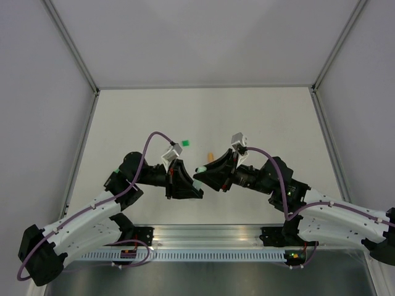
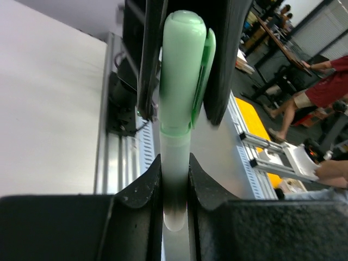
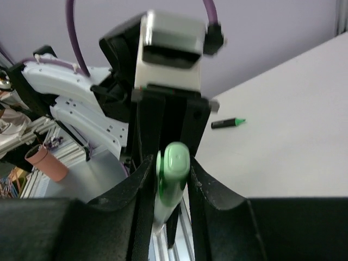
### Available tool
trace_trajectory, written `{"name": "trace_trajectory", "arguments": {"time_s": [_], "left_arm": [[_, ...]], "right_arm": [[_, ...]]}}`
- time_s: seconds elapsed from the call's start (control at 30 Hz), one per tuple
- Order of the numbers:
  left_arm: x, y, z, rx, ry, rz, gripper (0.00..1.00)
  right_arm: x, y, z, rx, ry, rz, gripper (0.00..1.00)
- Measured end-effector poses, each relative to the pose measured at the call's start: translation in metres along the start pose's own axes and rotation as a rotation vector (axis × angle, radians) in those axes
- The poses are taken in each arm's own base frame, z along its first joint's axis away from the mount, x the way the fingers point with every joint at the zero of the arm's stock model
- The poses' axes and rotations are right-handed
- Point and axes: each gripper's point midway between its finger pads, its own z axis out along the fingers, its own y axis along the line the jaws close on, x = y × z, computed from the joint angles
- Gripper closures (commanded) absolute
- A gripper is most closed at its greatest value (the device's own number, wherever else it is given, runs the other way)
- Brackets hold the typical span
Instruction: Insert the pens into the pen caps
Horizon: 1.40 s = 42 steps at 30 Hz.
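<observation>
One capping is in hand: left claw (image 2: pixel 175 187) clenches mint pen (image 2: pixel 174 157), right claw (image 3: pixel 171 175) grips green cap (image 2: pixel 182 70); next, probably a straight push.

In the top view the mint pen (image 1: pixel 200 169) showed as a small pale stick, its body distinct from the greener cap. Just beyond it, the orange pen (image 1: pixel 211 154) lay half hidden behind the right gripper (image 1: pixel 197 172). In the left wrist view the mint pen's near end blurred and ended above the bottom edge inside the left gripper (image 2: pixel 174 159). At its far end, dark fingers covered both sides of the green cap (image 2: pixel 182 70).
</observation>
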Motion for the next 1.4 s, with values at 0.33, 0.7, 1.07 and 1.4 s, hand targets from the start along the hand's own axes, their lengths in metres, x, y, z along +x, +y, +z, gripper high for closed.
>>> {"name": "trace_trajectory", "arguments": {"time_s": [0.33, 0.7, 1.07, 1.4], "left_arm": [[-0.033, 0.003, 0.002, -0.023, -0.124, 0.126, 0.98], [-0.034, 0.002, 0.0, -0.024, -0.151, 0.154, 0.98], [-0.032, 0.001, -0.002, -0.022, -0.157, 0.161, 0.98], [-0.031, 0.002, -0.002, -0.022, -0.157, 0.161, 0.98]], "right_arm": [[0.003, -0.011, -0.005, 0.122, 0.088, -0.005, 0.38], [-0.021, -0.007, 0.006, 0.151, 0.122, -0.048, 0.22], [-0.048, 0.003, 0.024, 0.134, 0.107, -0.08, 0.32], [-0.034, -0.003, 0.031, 0.135, 0.143, -0.079, 0.74]]}}
